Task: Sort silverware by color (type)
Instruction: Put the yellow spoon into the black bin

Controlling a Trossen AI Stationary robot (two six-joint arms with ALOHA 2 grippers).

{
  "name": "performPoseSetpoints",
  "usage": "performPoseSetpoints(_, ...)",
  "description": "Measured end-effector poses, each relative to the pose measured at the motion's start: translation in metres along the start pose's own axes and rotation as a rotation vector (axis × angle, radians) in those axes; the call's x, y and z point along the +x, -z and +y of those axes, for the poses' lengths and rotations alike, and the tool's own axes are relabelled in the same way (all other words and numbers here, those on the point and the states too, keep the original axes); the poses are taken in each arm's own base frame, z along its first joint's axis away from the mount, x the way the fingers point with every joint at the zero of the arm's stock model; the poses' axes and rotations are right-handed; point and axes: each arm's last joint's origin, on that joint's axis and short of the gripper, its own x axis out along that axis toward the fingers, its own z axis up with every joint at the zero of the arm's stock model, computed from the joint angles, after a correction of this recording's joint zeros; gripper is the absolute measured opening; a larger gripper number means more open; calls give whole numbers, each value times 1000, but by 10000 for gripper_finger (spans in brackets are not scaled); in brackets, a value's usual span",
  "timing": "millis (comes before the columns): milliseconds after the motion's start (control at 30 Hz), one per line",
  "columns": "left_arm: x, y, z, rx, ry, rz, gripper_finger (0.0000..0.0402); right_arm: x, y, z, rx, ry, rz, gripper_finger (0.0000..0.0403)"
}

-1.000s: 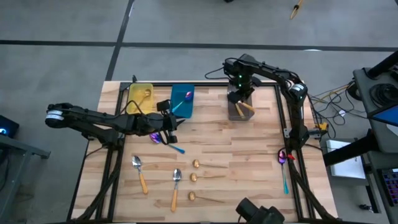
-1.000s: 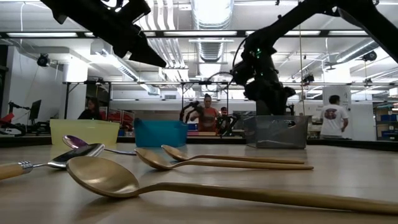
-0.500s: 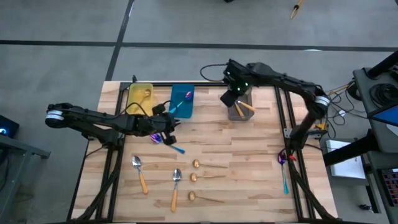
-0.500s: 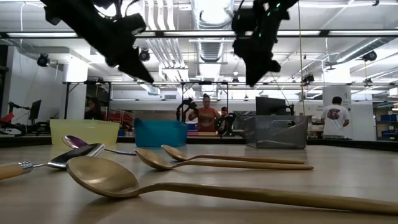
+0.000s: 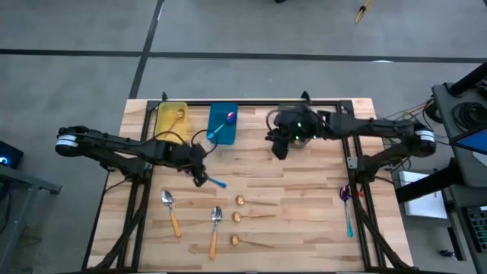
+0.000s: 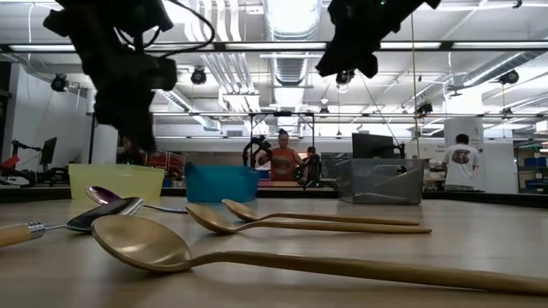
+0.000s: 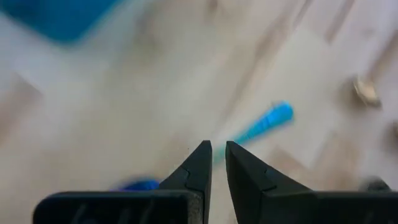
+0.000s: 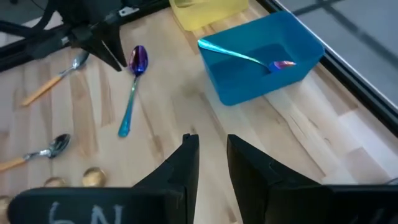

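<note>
- A purple spoon with a teal handle (image 8: 132,93) lies loose on the wooden surface (image 5: 304,198), just in front of the blue bin (image 5: 223,124), which already holds one spoon of the same kind (image 8: 249,57).
- The left claw (image 5: 199,175) hovers right over this spoon's bowl end, its fingers nearly together with only a thin slit between them and nothing held.
- Two orange-handled silver spoons (image 5: 170,211) and three gold spoons (image 5: 251,201) lie nearer the front edge; another teal-handled spoon (image 5: 347,207) lies well apart at the right edge.
- The yellow bin (image 5: 171,119) stands beside the blue one; the grey bin is mostly hidden under the right arm.
- The right claw (image 5: 278,146) hangs over the surface near the grey bin, fingers apart by a modest gap, empty.
- Risk: with its fingers so close, the left claw would likely press on or skid off the spoon instead of straddling it, nudging it sideways; it probably needs to open first.
- Risk: both arms reach toward the middle, so a shared approach could bring them into contact.
- Against a second ago: the right arm has swung away from the grey bin toward the centre, its fingers narrower; the left claw has dropped closer over the spoon.
</note>
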Motion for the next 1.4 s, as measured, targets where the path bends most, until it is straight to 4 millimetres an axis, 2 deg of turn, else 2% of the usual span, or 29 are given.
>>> performPoseSetpoints(267,-3,17,-8,-190,168,283,29,6,29,6,-30,-10,15,77)
performPoseSetpoints(533,-13,49,-39,-334,244,507,29,14,42,2,-54,9,14,69)
performPoseSetpoints(700,-31,66,-64,-454,244,616,29,20,48,1,-81,2,-19,71)
performPoseSetpoints(833,-43,81,-78,-535,204,598,29,25,57,-1,-123,2,-19,72)
performPoseSetpoints(1000,-46,101,-83,-702,108,570,29,25,56,-3,-175,6,-25,66)
performPoseSetpoints(1167,-36,115,-83,-817,-4,567,29,24,54,-3,-245,7,-32,67)
performPoseSetpoints(1400,-18,122,-87,-833,-110,554,30,24,54,-4,-272,11,-31,66)
